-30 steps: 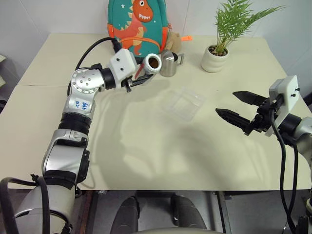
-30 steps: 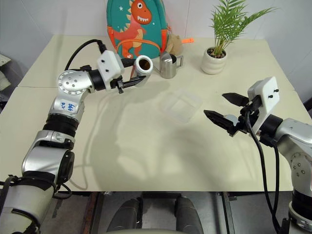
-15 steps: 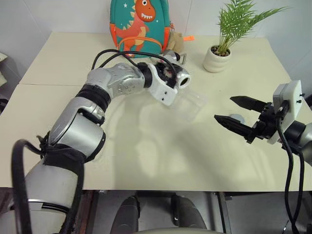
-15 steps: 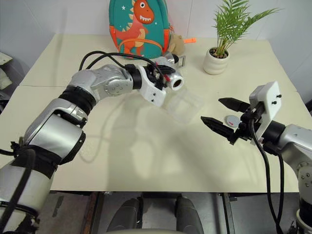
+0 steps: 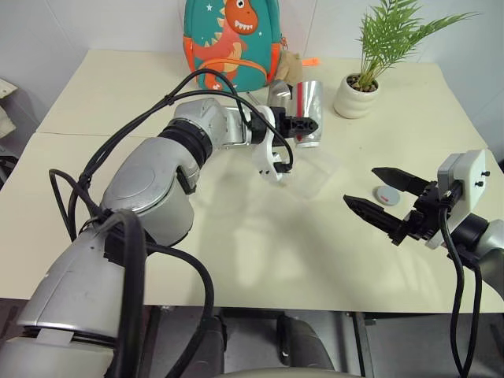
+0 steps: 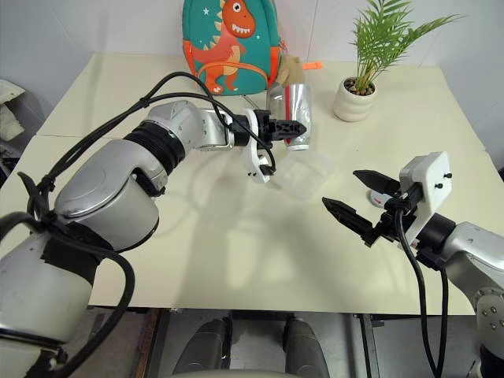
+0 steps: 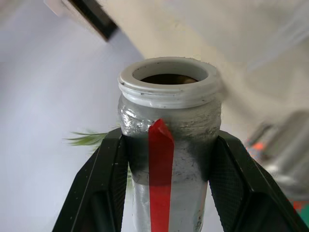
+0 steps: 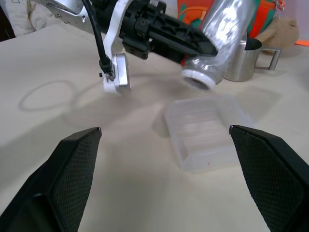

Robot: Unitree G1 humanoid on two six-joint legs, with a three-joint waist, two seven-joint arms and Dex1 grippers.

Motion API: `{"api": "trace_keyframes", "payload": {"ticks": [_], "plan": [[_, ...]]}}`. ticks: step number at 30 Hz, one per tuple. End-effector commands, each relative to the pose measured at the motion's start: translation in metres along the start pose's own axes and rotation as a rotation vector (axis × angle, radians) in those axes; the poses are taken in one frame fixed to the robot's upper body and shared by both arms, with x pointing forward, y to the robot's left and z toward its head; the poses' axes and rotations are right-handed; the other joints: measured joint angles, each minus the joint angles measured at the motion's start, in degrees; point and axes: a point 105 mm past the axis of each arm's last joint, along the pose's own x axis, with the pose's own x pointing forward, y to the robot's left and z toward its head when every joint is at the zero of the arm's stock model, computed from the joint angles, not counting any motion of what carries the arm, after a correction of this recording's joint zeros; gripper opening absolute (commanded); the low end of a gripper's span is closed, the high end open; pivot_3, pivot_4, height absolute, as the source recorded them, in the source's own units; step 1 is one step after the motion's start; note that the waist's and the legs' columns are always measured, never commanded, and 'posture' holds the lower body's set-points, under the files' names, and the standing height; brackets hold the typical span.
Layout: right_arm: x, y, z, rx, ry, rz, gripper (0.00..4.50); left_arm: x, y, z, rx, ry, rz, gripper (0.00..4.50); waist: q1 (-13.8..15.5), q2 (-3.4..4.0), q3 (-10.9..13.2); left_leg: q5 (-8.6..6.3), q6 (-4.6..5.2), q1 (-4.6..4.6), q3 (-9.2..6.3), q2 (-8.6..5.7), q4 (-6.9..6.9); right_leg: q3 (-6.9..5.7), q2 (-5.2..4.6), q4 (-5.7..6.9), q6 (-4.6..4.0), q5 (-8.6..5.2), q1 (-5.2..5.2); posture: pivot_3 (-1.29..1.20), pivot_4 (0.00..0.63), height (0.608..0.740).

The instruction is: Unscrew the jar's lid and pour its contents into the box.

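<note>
My left gripper [image 5: 312,124] is shut on the jar [image 5: 307,106], a silver cylinder with a red stripe. The jar is tipped over, its open white mouth [image 8: 198,79] pointing down just above the far edge of the box [image 5: 311,172], a shallow clear tray. In the left wrist view the black fingers [image 7: 106,179] clamp the jar [image 7: 169,116] on both sides. The contents are hidden; only a dark inside shows through the mouth. The lid [image 5: 386,194], a round grey cap, lies on the table by my right gripper [image 5: 361,186], which is open and holds nothing.
A steel jug [image 8: 246,58] stands just behind the jar. A dinosaur backpack [image 5: 232,39] leans at the table's far edge, with a potted plant [image 5: 366,90] to its right. Bare table [image 5: 236,236] stretches in front of the box.
My left arm has swung right and rolled its wrist, turning the jar from mouth-up to mouth-down at the box. The lid now shows on the table beside the right gripper.
</note>
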Motion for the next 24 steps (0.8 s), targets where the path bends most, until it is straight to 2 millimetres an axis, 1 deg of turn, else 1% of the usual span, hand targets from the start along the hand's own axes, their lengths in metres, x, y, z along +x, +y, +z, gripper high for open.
{"api": "trace_keyframes", "payload": {"ticks": [1, 5, 9, 14, 19, 21, 24], "plan": [[-0.002, 0.003, 0.010, -0.036, -0.048, -0.011, 4.46, 0.003, 0.020, -0.013, 0.114, 0.014, 0.084, 1.97, 0.0, 0.00, 0.0, -0.02, 0.00, 0.00, 0.01, 0.00, 0.00, 0.00, 0.00, -0.02, 0.01, 0.00, 0.00, 0.00, 0.150, 0.740], [0.000, 0.003, 0.010, -0.037, -0.049, -0.012, 4.46, 0.004, 0.021, -0.010, 0.198, -0.003, 0.111, 1.97, 0.0, 0.00, 0.0, -0.04, 0.00, 0.00, 0.04, 0.00, 0.00, 0.02, 0.00, -0.02, 0.01, -0.01, -0.01, 0.00, 0.150, 0.740], [0.001, 0.003, 0.009, -0.037, -0.047, -0.008, 4.46, 0.004, 0.015, -0.009, 0.344, -0.012, 0.088, 1.97, 0.0, 0.00, 0.0, -0.04, 0.00, 0.01, 0.06, 0.00, 0.01, 0.03, 0.00, -0.01, 0.01, -0.01, -0.01, 0.00, 0.150, 0.740], [0.003, 0.003, 0.010, -0.037, -0.051, -0.007, 4.46, 0.002, 0.011, -0.010, 0.427, -0.007, 0.076, 1.97, 0.0, 0.00, 0.0, -0.04, 0.00, 0.01, 0.07, 0.00, 0.03, 0.03, 0.00, 0.00, 0.02, 0.00, -0.01, 0.00, 0.150, 0.740], [0.004, 0.005, 0.009, -0.030, -0.054, -0.003, 4.46, 0.002, 0.020, -0.008, 0.518, -0.031, 0.150, 1.97, 0.0, 0.00, 0.0, -0.04, 0.00, 0.00, 0.07, 0.00, 0.04, 0.05, 0.00, 0.03, 0.03, 0.00, -0.01, 0.00, 0.150, 0.740], [0.004, 0.005, 0.010, -0.025, -0.056, 0.001, 4.46, 0.001, 0.021, -0.007, 0.529, -0.035, 0.169, 1.97, 0.0, 0.00, 0.0, -0.05, 0.00, 0.01, 0.07, 0.00, 0.04, 0.06, 0.00, 0.04, 0.03, 0.00, -0.01, 0.00, 0.150, 0.740], [0.002, 0.012, 0.012, -0.005, -0.064, 0.034, 4.46, -0.001, 0.021, -0.004, 0.551, -0.046, 0.203, 1.97, 0.0, 0.00, 0.0, -0.05, 0.00, 0.01, 0.08, 0.00, 0.07, 0.06, 0.00, 0.06, 0.04, 0.01, -0.01, 0.00, 0.150, 0.740]]}}
